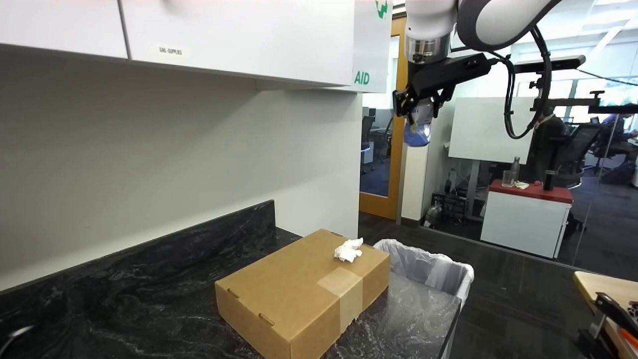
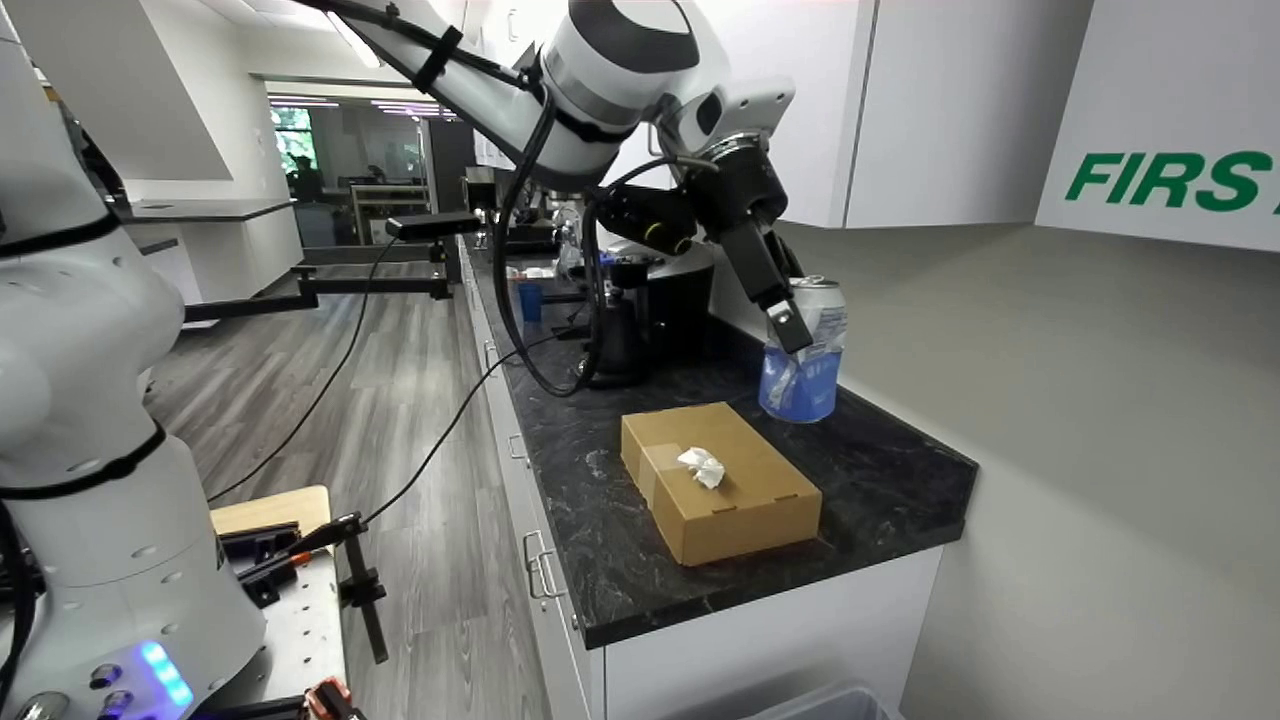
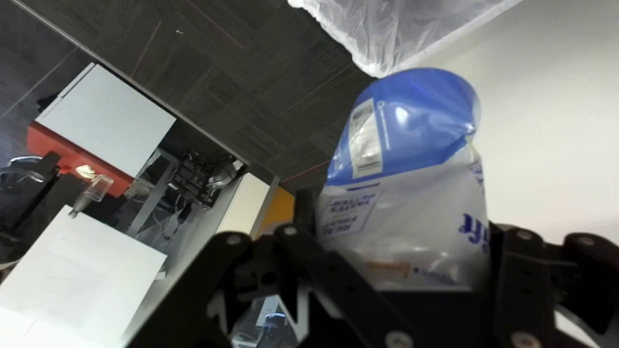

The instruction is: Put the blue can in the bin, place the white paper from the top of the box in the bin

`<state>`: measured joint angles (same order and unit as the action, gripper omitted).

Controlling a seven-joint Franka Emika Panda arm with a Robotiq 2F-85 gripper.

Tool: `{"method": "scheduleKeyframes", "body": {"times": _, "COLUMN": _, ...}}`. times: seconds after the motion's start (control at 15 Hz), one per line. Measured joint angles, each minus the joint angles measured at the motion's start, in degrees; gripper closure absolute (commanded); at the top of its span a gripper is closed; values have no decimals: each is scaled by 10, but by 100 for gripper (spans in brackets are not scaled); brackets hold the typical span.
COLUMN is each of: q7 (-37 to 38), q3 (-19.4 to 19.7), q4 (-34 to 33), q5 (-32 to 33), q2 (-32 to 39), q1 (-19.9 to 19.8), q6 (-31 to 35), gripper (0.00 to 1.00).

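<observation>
My gripper [image 1: 422, 110] is shut on the blue can [image 1: 417, 133], high above the counter's end. The can hangs nearly upright with its silver top up and looks dented. In the wrist view the can [image 3: 406, 193] sits between both fingers [image 3: 399, 232]. It also shows in an exterior view [image 2: 803, 375]. The bin [image 1: 466, 279], lined with a crinkled clear bag, stands on the floor past the counter's end. Its bag shows at the top of the wrist view [image 3: 387, 29]. The white paper [image 1: 349, 250] lies crumpled on top of the brown box [image 1: 284, 289], also in an exterior view [image 2: 703, 467].
The dark counter [image 1: 149, 299] carries the box near its end, with a kettle [image 2: 618, 340] and appliances farther along. White cabinets [image 1: 239, 40] hang above, beside the raised arm. A side table [image 1: 613, 294] holds tools by the robot base.
</observation>
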<state>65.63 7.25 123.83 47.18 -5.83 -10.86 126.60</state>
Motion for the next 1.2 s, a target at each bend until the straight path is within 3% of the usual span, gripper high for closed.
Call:
{"method": "scheduleKeyframes", "body": {"times": 0.27, "q7": 65, "q3": 1, "q4": 0, "q5": 62, "q2": 13, "q1": -1, "q6": -24, "gripper": 61}}
{"method": "scheduleKeyframes", "body": {"times": 0.67, "q7": 172, "q3": 2, "q4": 2, "q5": 216, "q2": 57, "q1": -1, "q6": -25, "gripper": 61}}
{"method": "scheduleKeyframes", "body": {"times": 0.87, "q7": 197, "q3": 6, "q4": 2, "q5": 254, "q2": 71, "q1": -1, "q6": -29, "gripper": 61}}
{"method": "scheduleKeyframes", "body": {"times": 0.93, "q7": 201, "q3": 7, "q4": 2, "q5": 262, "q2": 73, "q1": -1, "q6": -31, "gripper": 11}}
{"method": "scheduleKeyframes", "body": {"times": 1.2, "q7": 198, "q3": 42, "q4": -12, "q5": 287, "q2": 69, "q1": -6, "q6": -33, "gripper": 0}}
